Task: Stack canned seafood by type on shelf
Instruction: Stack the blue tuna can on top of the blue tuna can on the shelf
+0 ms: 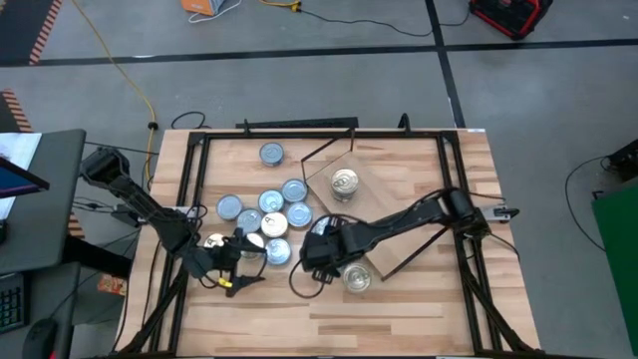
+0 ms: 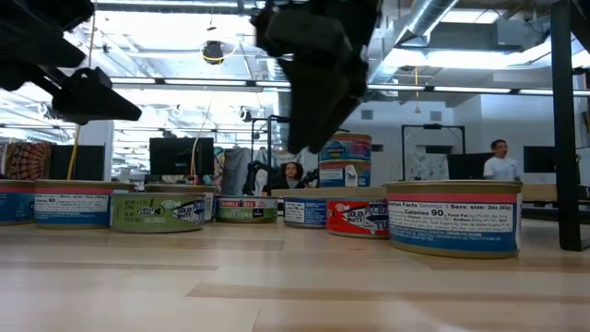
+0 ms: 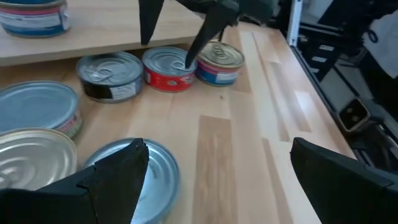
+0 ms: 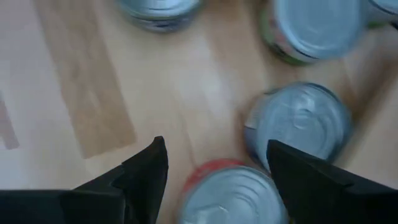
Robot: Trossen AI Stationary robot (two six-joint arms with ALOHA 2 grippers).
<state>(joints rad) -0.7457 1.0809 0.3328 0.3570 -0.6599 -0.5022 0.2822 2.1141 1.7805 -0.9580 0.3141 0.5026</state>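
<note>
Red-sided tin [image 4: 233, 193] sits right between right gripper [image 1: 317, 251] fingers, which hang apart, empty, w/ more tins [image 1: 269, 201] just beyond. Shelf [image 1: 371, 204] lies behind it, two stacked tins atop. Left gripper [image 1: 231, 261] open, nr cluster's other side; right arm closer.

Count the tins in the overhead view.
13 tins: two stacked on the shelf, one just off its near corner, one alone toward the far edge, eight clustered mid-table, one by the left gripper. The right arm may hide more.
</note>
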